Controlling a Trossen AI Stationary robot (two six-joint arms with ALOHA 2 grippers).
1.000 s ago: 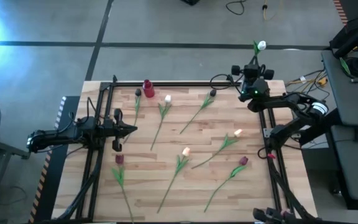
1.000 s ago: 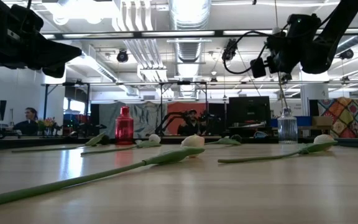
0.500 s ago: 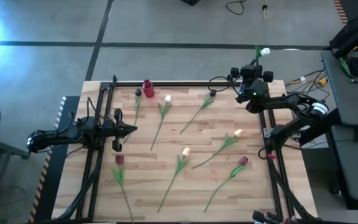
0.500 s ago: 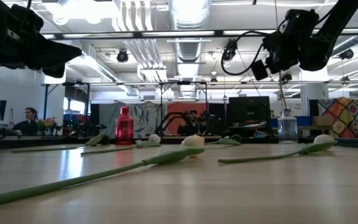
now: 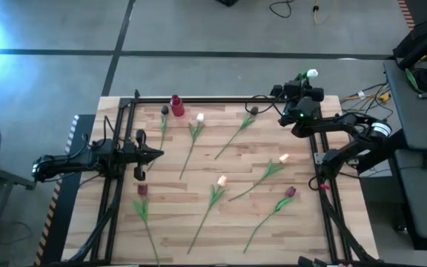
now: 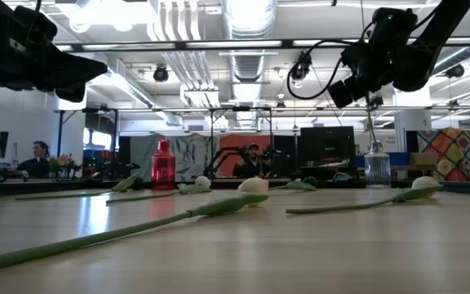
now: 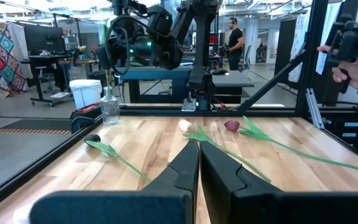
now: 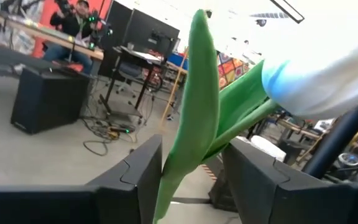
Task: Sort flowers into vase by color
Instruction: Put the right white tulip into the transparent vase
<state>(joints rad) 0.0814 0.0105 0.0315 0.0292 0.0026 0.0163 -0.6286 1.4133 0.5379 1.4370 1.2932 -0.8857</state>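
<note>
1. Right gripper (image 5: pixel 296 83) hangs over the table's (image 5: pixel 228 222) far edge at about one o'clock in the high view. Its fingers (image 8: pixel 138 171) stand spread, with the green stem and leaf of a white tulip (image 5: pixel 312 73) rising between them; whether either finger touches the stem cannot be told.
2. Clear glass vase (image 6: pixel 376 167) stands at the far edge in the low view, below that gripper.
3. Red vase (image 5: pixel 177 105) stands on the far edge at about eleven o'clock.
4. Left gripper (image 5: pixel 156 154) waits at nine o'clock, jaws pressed together and holding nothing.
5. Seven more flowers lie flat on the wood. A dark tulip (image 5: pixel 164 111) sits just beside the red vase, a white one (image 5: pixel 199 117) near it, and another dark one (image 5: pixel 253 111) toward twelve o'clock.
6. Peach tulips lie at three o'clock (image 5: pixel 283 158) and at centre (image 5: pixel 222 179); maroon tulips lie at seven o'clock (image 5: pixel 142 190) and at five o'clock (image 5: pixel 290 192).
</note>
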